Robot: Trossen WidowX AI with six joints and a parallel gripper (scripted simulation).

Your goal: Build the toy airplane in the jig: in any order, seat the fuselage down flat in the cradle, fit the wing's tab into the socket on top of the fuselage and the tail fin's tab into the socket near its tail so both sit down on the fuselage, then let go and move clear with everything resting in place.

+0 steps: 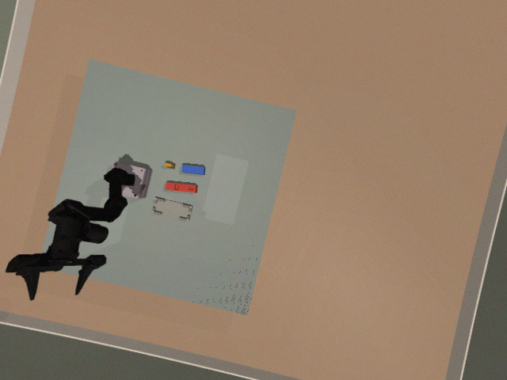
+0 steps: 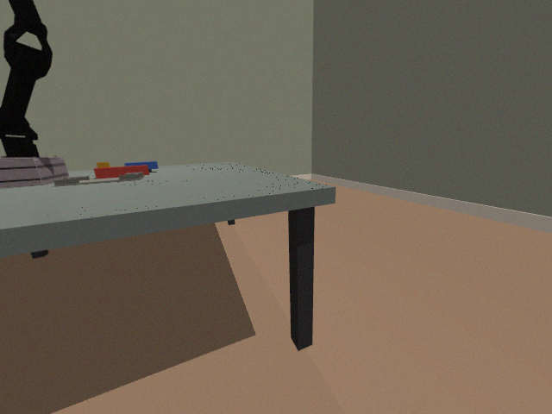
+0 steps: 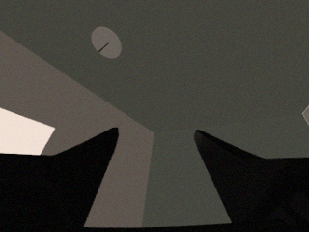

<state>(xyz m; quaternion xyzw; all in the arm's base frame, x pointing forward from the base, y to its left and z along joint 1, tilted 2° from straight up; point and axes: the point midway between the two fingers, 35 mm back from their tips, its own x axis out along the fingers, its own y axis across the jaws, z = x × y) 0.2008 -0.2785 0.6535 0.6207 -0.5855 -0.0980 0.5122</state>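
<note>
- Fuselage [image 1: 181, 187] [image 2: 120, 171]: red block with two sockets on top, left of centre in the top view; lies on the table [image 1: 261, 134] [image 2: 200, 191], out of the cradle.
- Cradle [image 1: 172, 207] [image 2: 104, 179]: pale plate with raised corners, just below the fuselage in the top view; unoccupied.
- Wing [image 1: 193, 169] [image 2: 141, 165]: blue block, just above the fuselage in the top view, not fitted.
- Fin [image 1: 169, 165] [image 2: 103, 165]: small orange piece, left of the wing in the top view, not fitted.
- Base [image 1: 147, 180] [image 2: 51, 171]: left of the parts in both views, under the arm [image 1: 67, 237] [image 2: 21, 89].
- Gripper [image 1: 54, 296] [image 3: 156, 132]: lower left of the top view, well apart from the parts; fingers spread wide, nothing held.
- Wrist view: wall and ceiling surfaces behind the fingertips.
</note>
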